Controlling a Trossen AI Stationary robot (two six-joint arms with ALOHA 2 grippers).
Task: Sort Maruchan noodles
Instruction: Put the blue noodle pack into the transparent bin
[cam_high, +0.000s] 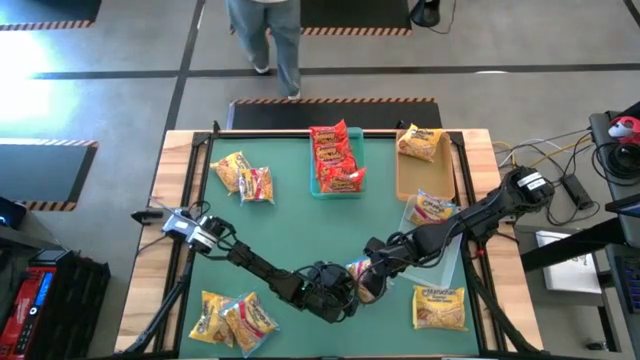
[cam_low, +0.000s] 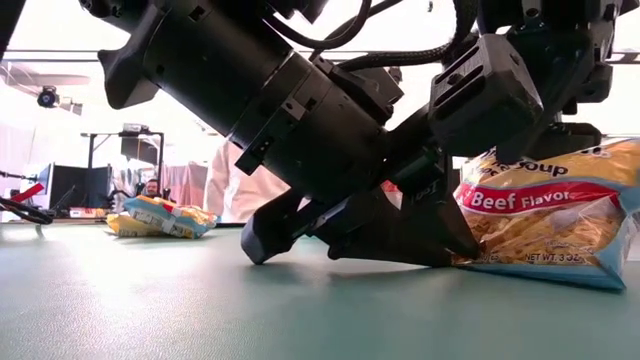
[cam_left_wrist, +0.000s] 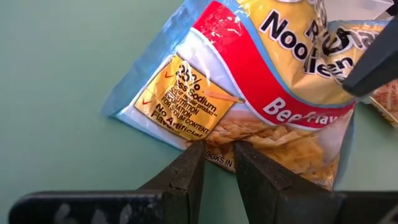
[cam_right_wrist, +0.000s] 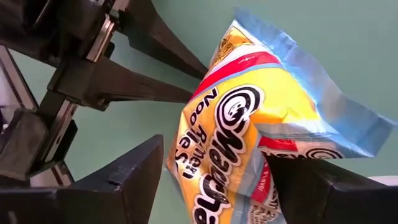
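Observation:
A yellow-white Maruchan noodles packet (cam_left_wrist: 261, 81) with red and blue print stands tilted near the middle of the table's near side, between both grippers. My left gripper (cam_left_wrist: 219, 148) comes from the table's left and is slightly open at its edge. My right gripper (cam_right_wrist: 214, 152) comes from the right and is open, one finger on each side of the packet's upper part. More packets lie in a teal tray (cam_high: 337, 160), a tan tray (cam_high: 420, 143) and a clear tray (cam_high: 432, 207). My left gripper has its two fingertips apart at the packet's lower edge (cam_left_wrist: 217, 158), below the yellow sodium panel. The fingers slant down from the table's left. The packet stands tilted with its lower edge (cam_low: 540, 272) on the table. My right gripper: I cannot tell whether its open fingers touch the packet.
Loose packets lie at the far left (cam_high: 245, 177), near left (cam_high: 230, 318) and near right (cam_high: 440, 305) of the green table. A person (cam_high: 270, 35) stands beyond the far edge. Open mat lies between the near-left packets and the arms.

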